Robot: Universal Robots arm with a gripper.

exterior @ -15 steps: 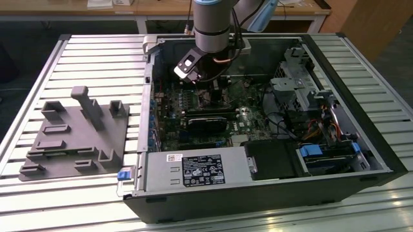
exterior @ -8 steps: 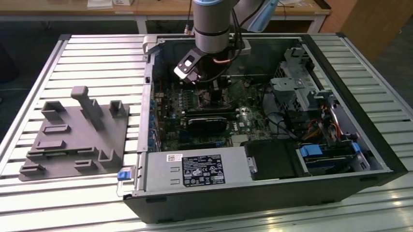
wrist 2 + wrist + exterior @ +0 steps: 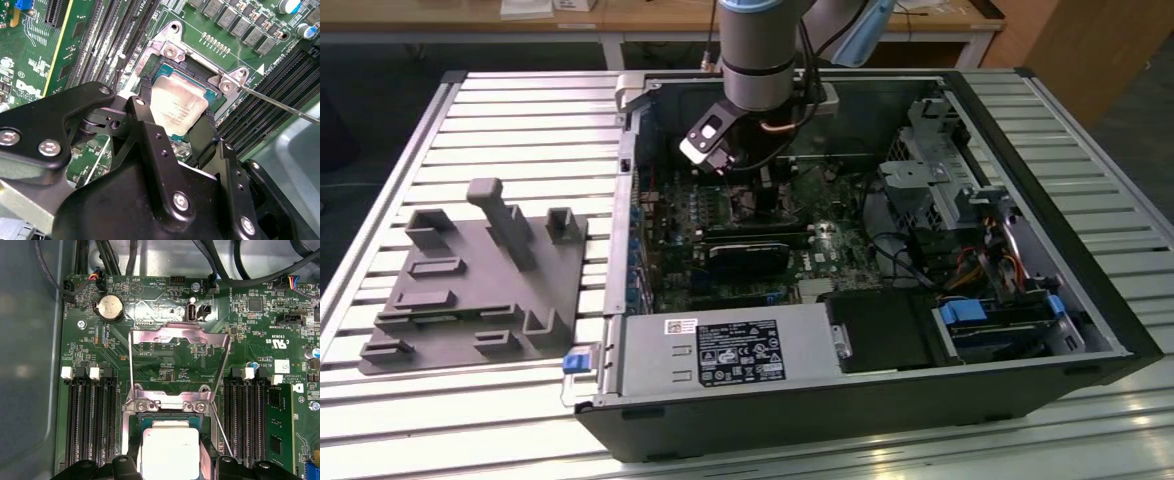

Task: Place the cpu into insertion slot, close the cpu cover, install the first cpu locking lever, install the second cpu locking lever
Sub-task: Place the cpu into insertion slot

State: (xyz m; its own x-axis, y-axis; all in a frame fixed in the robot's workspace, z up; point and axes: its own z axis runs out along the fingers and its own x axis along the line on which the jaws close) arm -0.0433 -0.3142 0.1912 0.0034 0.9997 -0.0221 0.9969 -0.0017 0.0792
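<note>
Silver-grey, one cpu (image 3: 179,106) is gripped by one hand (image 3: 175,112).

I can't see one edge of the cpu (image 3: 177,111); the gripper (image 3: 174,120) covers it in the second wrist view.

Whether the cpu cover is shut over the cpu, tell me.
No: in the first wrist view the cpu cover stands swung open, off the cpu.

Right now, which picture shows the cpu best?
The second wrist view. There the cpu is close up, with most of its silver top on show. The first wrist view sees it straight on, but part of it is cut off. In the exterior view the arm stands over that spot.
</note>
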